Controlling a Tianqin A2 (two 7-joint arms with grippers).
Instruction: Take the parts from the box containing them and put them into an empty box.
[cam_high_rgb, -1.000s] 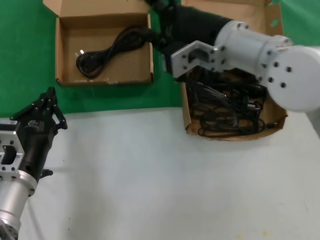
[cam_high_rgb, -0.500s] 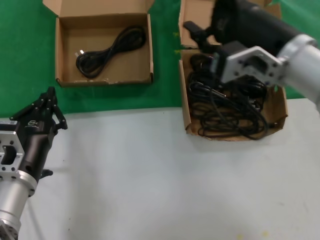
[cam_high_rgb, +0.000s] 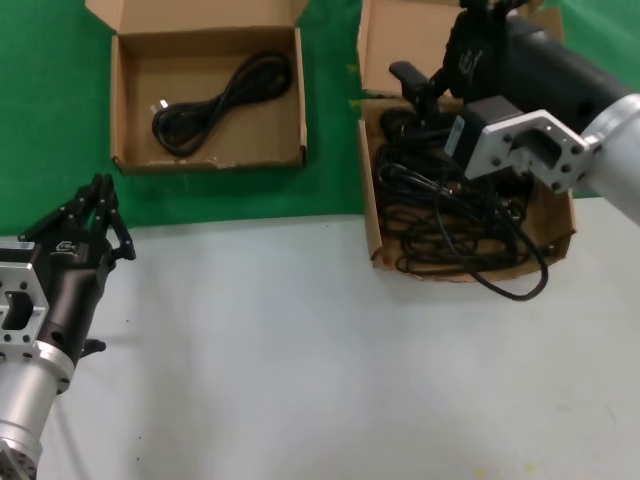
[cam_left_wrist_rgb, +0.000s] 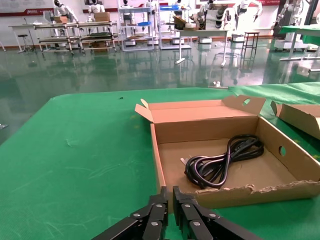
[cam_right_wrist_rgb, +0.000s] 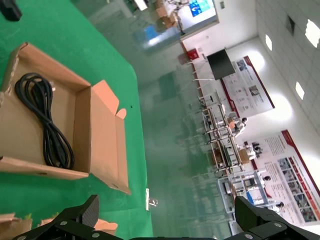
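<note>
Right tool (cam_high_rgb: 415, 85) spread wide over the tangled power cords (cam_high_rgb: 450, 215) in the tall-lidded box (cam_high_rgb: 372, 215). Left tool (cam_high_rgb: 90, 215) clenched, parked over the tabletop (cam_high_rgb: 320, 350). One loop droops over the wall; a grab could drag several out.

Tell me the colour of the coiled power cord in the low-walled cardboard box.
Black coiled power cord, clearest in the left wrist view.

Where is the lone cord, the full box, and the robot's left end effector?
lone cord (cam_high_rgb: 215, 103): head view, middle of its coil.
full box (cam_high_rgb: 371, 215): head view, its left wall.
left end effector (cam_high_rgb: 98, 190): head view, between its closed fingertips.
</note>
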